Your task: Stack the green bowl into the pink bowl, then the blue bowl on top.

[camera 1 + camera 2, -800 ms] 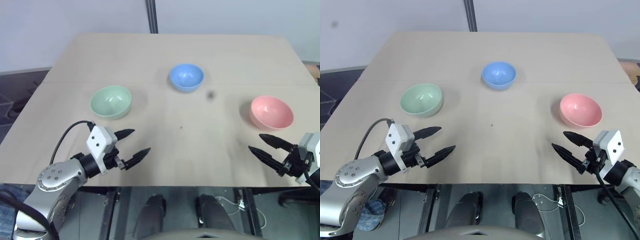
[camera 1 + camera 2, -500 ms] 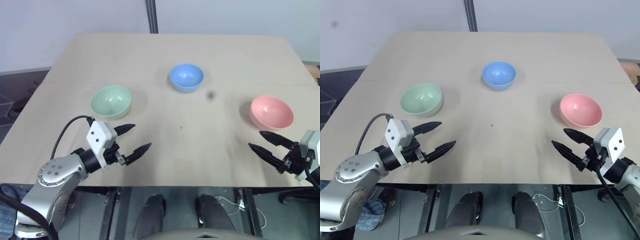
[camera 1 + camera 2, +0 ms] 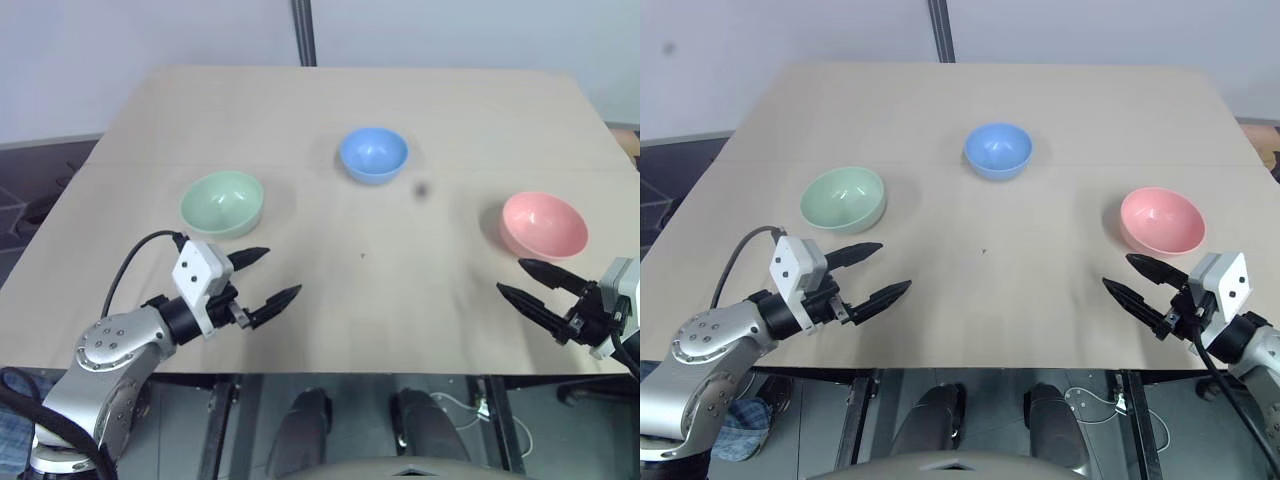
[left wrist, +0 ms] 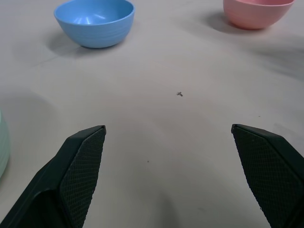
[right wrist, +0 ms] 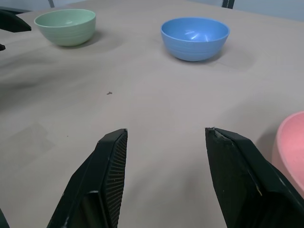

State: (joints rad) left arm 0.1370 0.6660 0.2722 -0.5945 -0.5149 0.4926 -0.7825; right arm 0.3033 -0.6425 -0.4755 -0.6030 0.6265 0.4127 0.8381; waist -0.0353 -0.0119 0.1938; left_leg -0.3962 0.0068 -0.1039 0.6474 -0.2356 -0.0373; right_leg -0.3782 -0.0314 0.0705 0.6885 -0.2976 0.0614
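1. Pale tan wood makes up the table [image 3: 300, 110], and all three bowls stand on it upright, each apart from the others.
2. Mint in colour, the green bowl [image 3: 222, 203] sits toward the left side of the table, just beyond the left gripper [image 3: 268, 275].
3. Sky-coloured, the blue bowl [image 3: 373, 154] stands farthest back, near the middle of the table.
4. Salmon in tone, the pink bowl [image 3: 544, 224] sits toward the right side, just beyond the right gripper [image 3: 524, 284].
5. Black fingers of the left gripper are spread wide over bare table near the front edge; they hold nothing and touch no bowl.
6. Black fingers of the right gripper are parted as well, less widely, with nothing between them; they hang near the front right of the table, short of the pink bowl.
7. In front of the blue bowl lies a small dark speck [image 3: 421, 189] on the table surface.
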